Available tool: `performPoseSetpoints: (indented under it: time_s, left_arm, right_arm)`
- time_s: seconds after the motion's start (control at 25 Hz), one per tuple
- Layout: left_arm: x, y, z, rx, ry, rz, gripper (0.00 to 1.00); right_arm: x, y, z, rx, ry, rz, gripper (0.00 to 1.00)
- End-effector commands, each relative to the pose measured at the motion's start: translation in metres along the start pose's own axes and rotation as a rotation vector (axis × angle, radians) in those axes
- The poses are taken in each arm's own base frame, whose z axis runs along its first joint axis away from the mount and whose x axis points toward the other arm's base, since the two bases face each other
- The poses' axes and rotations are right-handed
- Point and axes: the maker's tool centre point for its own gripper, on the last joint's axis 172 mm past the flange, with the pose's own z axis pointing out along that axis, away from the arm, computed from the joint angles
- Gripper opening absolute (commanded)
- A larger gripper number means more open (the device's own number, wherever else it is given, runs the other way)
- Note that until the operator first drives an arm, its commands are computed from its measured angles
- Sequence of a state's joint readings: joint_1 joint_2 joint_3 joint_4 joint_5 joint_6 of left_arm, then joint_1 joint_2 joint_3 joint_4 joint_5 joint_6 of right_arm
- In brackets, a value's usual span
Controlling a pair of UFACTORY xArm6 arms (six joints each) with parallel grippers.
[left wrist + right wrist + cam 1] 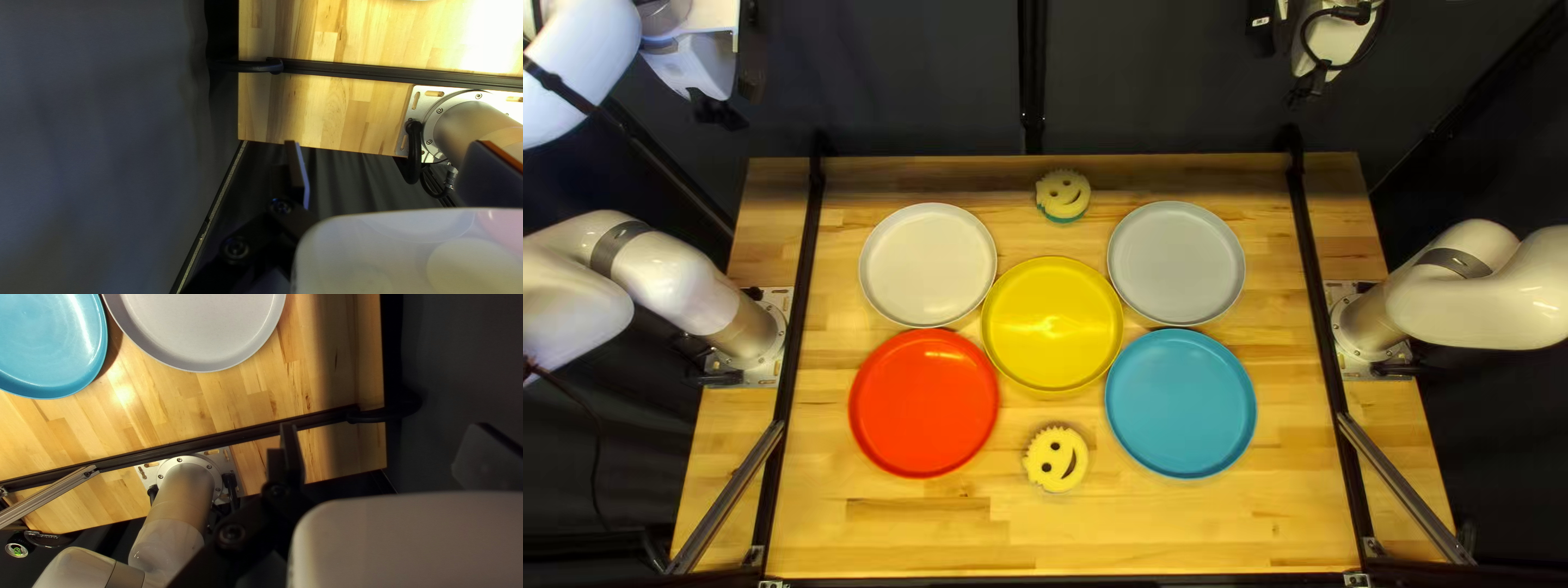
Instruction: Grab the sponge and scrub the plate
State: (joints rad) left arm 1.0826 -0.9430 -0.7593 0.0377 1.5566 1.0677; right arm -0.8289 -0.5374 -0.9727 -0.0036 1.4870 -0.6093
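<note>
Plates take up most of the wooden table (1176, 534), packed close around the middle: a yellow plate (1052, 325) at the centre, a white plate (928, 265) and a grey plate (1176, 261) on its far side, a red plate (924, 403) and a blue plate (1181, 403) on its near side. A black rail runs along each side, the left rail (794, 327) and the right rail (1319, 305), just inboard of the arm bases, and a slanting metal bar stands at either near corner, the left bar (727, 501) and the right bar (1405, 485). Behind it all hangs the dark curtain (904, 76). Counting up, that makes five plates, one of each colour, plus two smiley-faced sponges, two rails and two bars. The far sponge (1063, 194) lies near the table's far edge, between the white and grey plates and beyond the yellow one; the near sponge (1056, 458) sits between the red and blue plates, on the yellow one's near side. I can't tell which sponge is meant. Both pincers are up in the air toward the curtain, the left gripper (733, 98) over by the far left corner, the right gripper (1285, 63) over by the far right, each well apart from both sponges, with the far sponge the closer of the two. Each pincer is released, its two fingers spread wide.
</note>
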Motion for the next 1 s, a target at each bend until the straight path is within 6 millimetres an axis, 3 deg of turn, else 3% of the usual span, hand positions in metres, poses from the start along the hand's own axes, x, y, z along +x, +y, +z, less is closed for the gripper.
performPoseSetpoints:
  time_s: [0.04,0.6,1.0]
  left_arm:
    - [0.000,0.000,0.000,0.000,0.000,0.000,1.00]
    - [0.000,0.000,0.000,0.000,0.000,0.000,1.00]
    - [0.000,0.000,0.000,0.000,0.000,0.000,1.00]
  right_arm:
    - [0.000,0.000,0.000,0.000,0.000,0.000,1.00]
    - [-0.003,0.001,0.000,-0.007,-0.004,-0.004,1.00]
    - [0.029,-0.016,0.023,0.032,0.047,0.103,1.00]
